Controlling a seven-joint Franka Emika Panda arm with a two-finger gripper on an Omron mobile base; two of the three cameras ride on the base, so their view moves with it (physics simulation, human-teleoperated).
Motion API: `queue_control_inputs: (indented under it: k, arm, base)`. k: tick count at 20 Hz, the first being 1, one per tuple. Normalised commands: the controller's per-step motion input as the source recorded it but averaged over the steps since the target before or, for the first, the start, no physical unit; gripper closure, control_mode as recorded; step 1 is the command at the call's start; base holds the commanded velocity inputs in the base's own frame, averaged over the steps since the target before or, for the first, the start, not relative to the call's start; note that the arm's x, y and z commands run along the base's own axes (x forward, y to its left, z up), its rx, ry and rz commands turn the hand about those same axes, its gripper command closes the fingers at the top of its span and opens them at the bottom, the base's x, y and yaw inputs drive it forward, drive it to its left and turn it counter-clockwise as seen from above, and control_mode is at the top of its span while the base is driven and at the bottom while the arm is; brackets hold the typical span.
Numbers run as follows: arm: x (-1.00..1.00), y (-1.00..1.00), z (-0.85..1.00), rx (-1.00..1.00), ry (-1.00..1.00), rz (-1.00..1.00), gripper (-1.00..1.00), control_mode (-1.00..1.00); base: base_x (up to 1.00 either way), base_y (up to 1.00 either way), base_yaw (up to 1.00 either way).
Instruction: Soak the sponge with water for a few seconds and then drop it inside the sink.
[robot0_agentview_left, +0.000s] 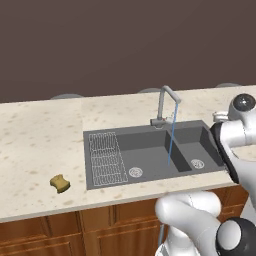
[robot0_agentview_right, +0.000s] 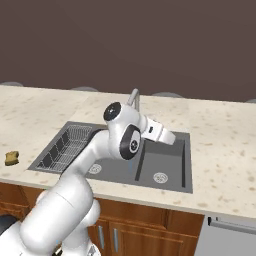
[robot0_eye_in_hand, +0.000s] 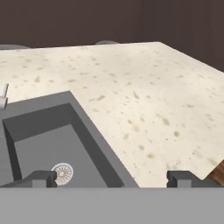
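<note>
Nowhere legible writing: sponge (robot0_agentview_left: 60, 183) on counter (robot0_agentview_left: 40, 135), unmarked.

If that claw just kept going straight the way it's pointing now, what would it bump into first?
Probably the speckled counter just right of the sink. The open gripper looks forward and down across the sink's right rim, nothing standing between. Depth is hard to judge, so the rim itself might come first.

Colours/patterns, kitchen sink scene

Sponge (robot0_agentview_left: 60, 183) mustard-yellow; sink (robot0_agentview_left: 150, 142) dark grey with silver round drains, pale wire-grid drainboard (robot0_agentview_left: 106, 159); water (robot0_agentview_left: 171, 137) thin pale-blue stream; faucet (robot0_agentview_left: 165, 102) grey; worktop (robot0_agentview_left: 35, 140) cream with brown speckles; cabinets (robot0_agentview_left: 60, 230) reddish-brown wood; wall (robot0_agentview_left: 100, 40) dark brown; arm (robot0_agentview_right: 90, 165) white, dark joints; fingertips (robot0_eye_in_hand: 41, 177) dark grey.
</note>
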Motion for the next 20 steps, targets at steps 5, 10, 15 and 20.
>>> queue_control_inputs:
  k: [5, 10, 15, 20]
  arm:
    - [-0.49, 0.19, 0.1, 0.0, -0.07, 0.0, -1.0, -1.0]
    - [-0.38, 0.13, 0.48, 0.05, 0.03, 0.02, -1.0, -1.0]
    - [-0.16, 0.17, 0.47, 0.16, 0.18, 0.0, -1.0, -1.0]
    - [-0.04, 0.4, 0.2, 0.16, 0.29, 0.0, -1.0, -1.0]
  base:
    - [0.0, 0.0, 0.0]
    - [0.0, 0.0, 0.0]
    - [0.0, 0.0, 0.0]
    - [0.0, 0.0, 0.0]
